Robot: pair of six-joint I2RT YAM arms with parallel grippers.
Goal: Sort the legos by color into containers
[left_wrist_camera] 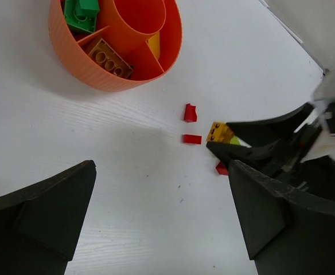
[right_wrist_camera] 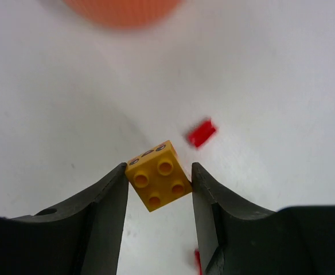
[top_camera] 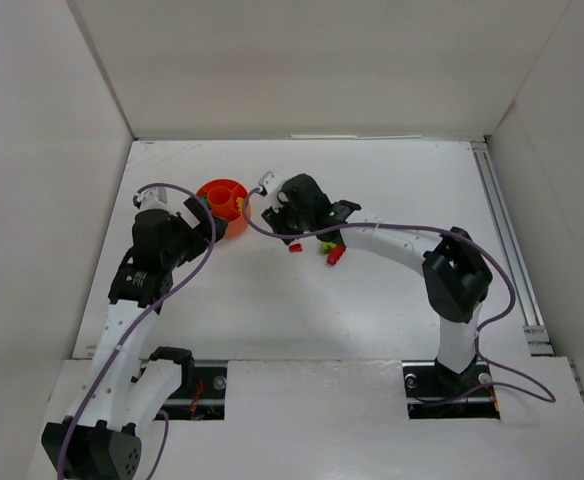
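Note:
The orange divided bowl stands at the back left. In the left wrist view the bowl holds green bricks, a brown brick and a yellow piece in separate compartments. My right gripper is shut on a yellow brick and holds it well above the table, right of the bowl. The held brick also shows in the left wrist view. My left gripper is open and empty beside the bowl. Loose red bricks lie on the table.
More loose bricks lie right of the right gripper: a red one and a lime one. Another red one lies below it. The left gripper is close to the bowl's left side. White walls enclose the table.

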